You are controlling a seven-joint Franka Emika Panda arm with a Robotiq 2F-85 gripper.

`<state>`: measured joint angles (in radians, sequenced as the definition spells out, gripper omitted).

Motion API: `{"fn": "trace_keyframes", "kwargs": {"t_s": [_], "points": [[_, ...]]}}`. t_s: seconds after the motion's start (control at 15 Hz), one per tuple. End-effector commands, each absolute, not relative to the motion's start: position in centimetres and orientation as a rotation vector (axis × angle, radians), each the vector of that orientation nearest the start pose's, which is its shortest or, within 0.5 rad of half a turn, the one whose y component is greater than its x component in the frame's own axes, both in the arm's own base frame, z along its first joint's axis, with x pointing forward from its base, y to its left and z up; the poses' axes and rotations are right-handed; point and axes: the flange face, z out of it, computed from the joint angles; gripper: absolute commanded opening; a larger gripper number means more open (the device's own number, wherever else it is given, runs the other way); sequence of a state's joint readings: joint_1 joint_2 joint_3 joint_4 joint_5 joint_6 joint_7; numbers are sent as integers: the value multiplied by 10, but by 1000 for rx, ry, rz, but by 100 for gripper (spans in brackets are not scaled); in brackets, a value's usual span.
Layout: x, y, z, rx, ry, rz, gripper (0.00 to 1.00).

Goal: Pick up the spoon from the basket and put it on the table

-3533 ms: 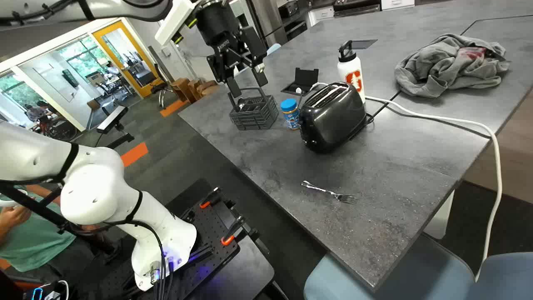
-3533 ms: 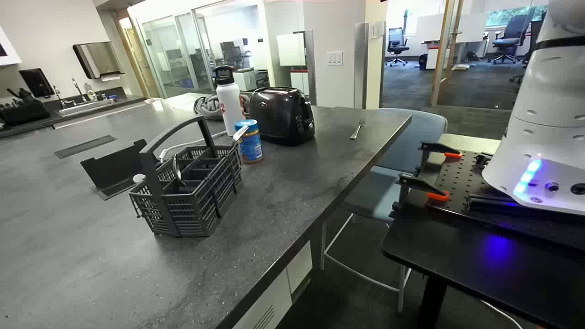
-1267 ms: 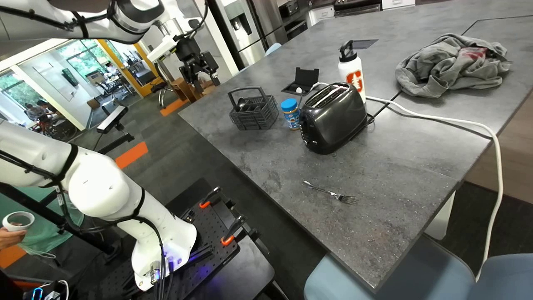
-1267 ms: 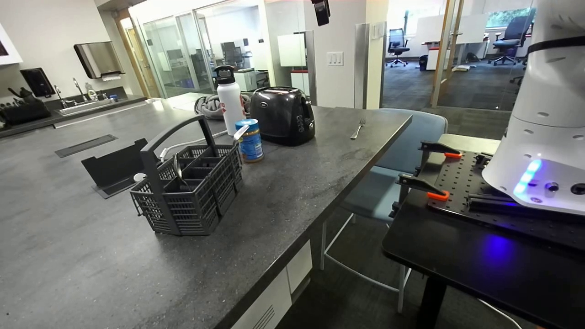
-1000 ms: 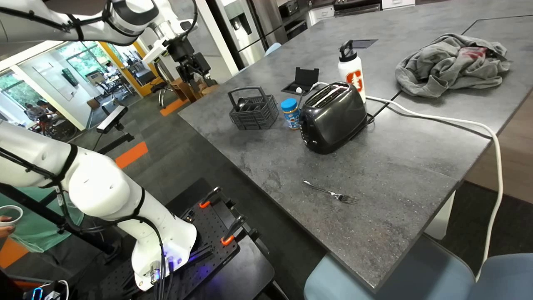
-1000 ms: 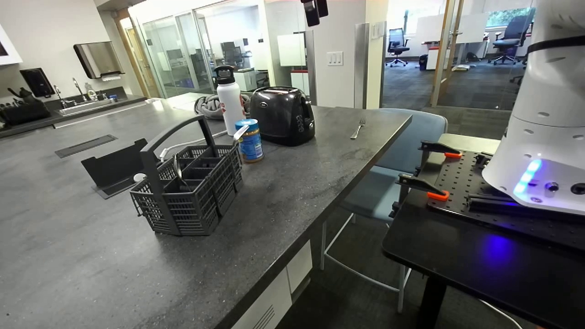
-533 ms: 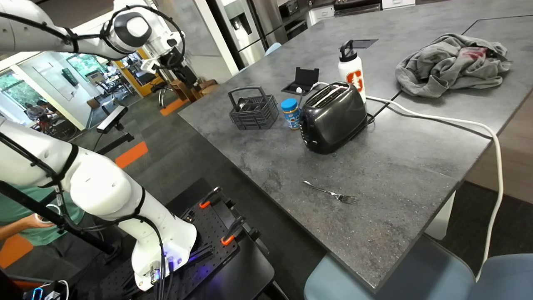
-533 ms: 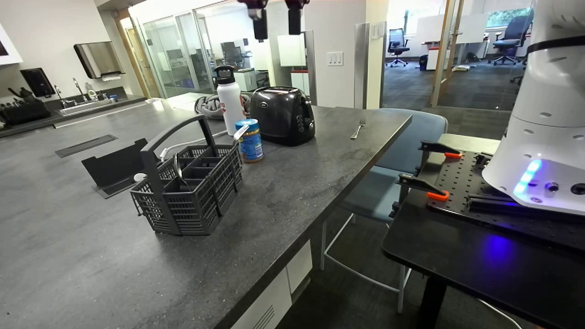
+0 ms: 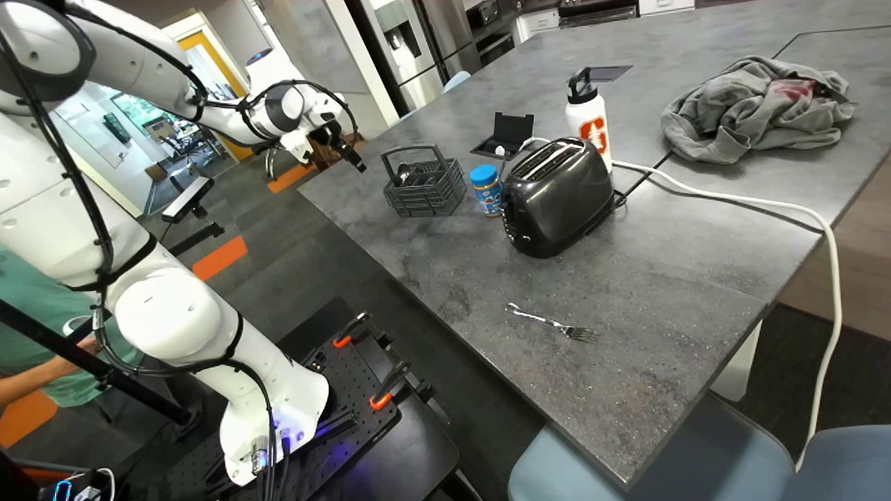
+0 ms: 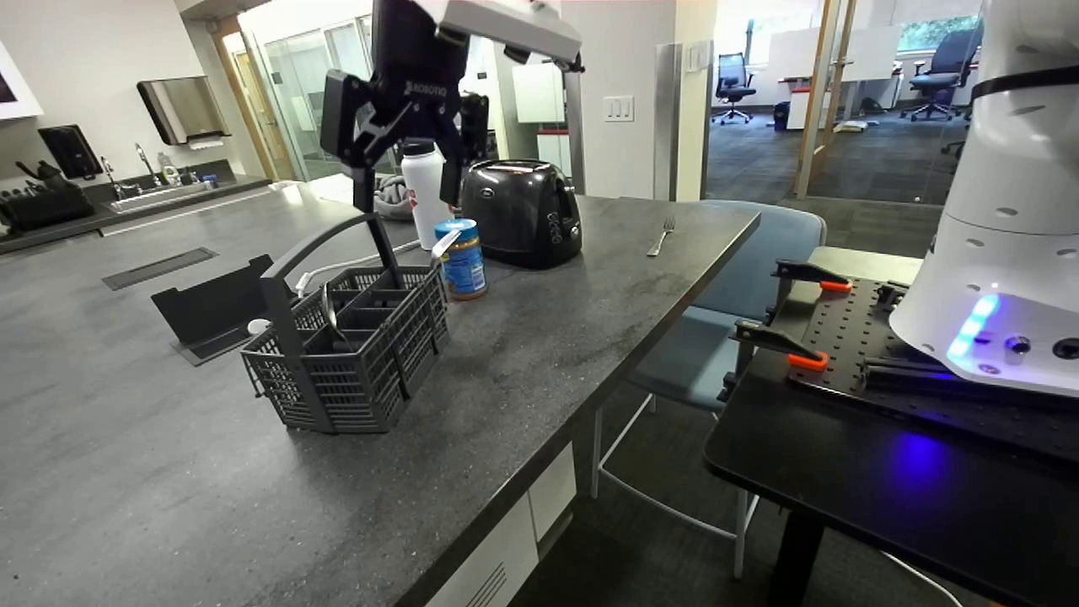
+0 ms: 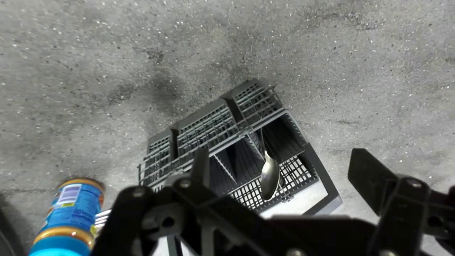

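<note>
We see the gripper point(image 10: 408, 204), only its lower ends showing half a second ago, now well down in an exterior view, hiding part of the white bottle point(image 10: 426, 194). In an exterior view we find the arm point(image 9: 150, 69) bent into a new pose, its elbow point(image 9: 42, 49) now in frame at upper left, and the gripper's tip, seen from there, nearer the basket point(image 9: 428, 202) than it was then.
</note>
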<state>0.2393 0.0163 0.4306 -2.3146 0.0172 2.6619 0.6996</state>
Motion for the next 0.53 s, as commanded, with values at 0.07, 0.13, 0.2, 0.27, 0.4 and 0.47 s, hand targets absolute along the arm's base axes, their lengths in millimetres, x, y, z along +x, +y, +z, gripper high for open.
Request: {"fn": "trace_keyframes", "kwargs": {"t_s": [0.07, 0.13, 0.2, 0.27, 0.4, 0.47], "points": [[432, 339, 364, -2888, 64, -346, 100], [433, 340, 364, -2885, 63, -346, 100], [434, 341, 366, -2882, 62, -350, 100], [434, 342, 367, -2881, 61, -353, 100], [437, 344, 363, -2855, 123, -354, 100], [437, 348, 362, -2839, 154, -357, 100]]}}
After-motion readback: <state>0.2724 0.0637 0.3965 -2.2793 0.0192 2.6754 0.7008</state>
